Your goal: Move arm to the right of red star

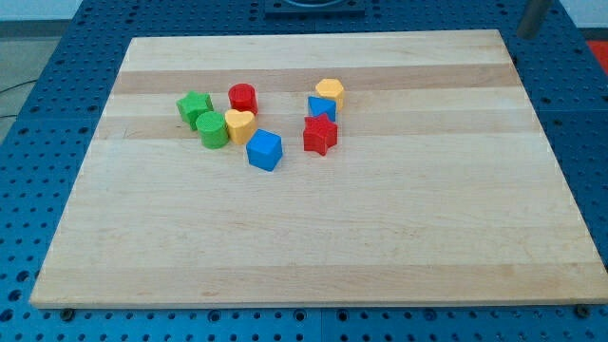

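Worktop [313, 247]: a pale wooden board on a blue perforated base, with all the blocks gathered toward its far edge, a little left of centre.
Red star [320, 135]: sits in the right-hand group, nearer the far edge than the near one, well apart from both side edges.
Blue block behind the star [323, 106]: touches the red star on its far side; it looks like a wedge or triangle, though I can't be sure from here.
Yellow block [330, 91]: a squat faceted piece just beyond that blue one, the nearest of this group to the far edge.
Blue cube [265, 150]: touches the yellow heart, at the right end of the left group, slightly nearer the near edge than the red star.
Yellow heart [239, 124]: pressed against the green cylinder on its left.
Red cylinder [242, 97]: just behind the yellow heart.
Green cylinder [213, 129]: in the left group, just beside the green star.
Green star [194, 106]: the block closest to the left edge.
Tool: a dark rod [534, 17] shows past the far right corner, off the board, its tip seen against the blue base, well to the right of all the blocks, though I cannot tell how high it stands; it holds nothing.
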Controlling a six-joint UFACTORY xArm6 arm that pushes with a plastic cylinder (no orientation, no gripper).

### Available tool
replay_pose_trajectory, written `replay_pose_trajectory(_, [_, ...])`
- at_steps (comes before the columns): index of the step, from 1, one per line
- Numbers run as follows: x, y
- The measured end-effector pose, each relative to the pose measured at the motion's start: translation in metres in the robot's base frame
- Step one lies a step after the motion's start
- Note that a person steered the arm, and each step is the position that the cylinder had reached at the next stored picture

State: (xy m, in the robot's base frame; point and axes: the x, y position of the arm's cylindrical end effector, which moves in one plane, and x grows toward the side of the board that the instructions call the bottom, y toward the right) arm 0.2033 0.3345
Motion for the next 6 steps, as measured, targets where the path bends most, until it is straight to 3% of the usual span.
replay_pose_trajectory(2, [0.024, -0.030])
replay_pose_trajectory(3, [0.112, -0.072])
replay_pose_trajectory(4, [0.140, -0.116])
replay_pose_trajectory(6, [0.142, -0.121])
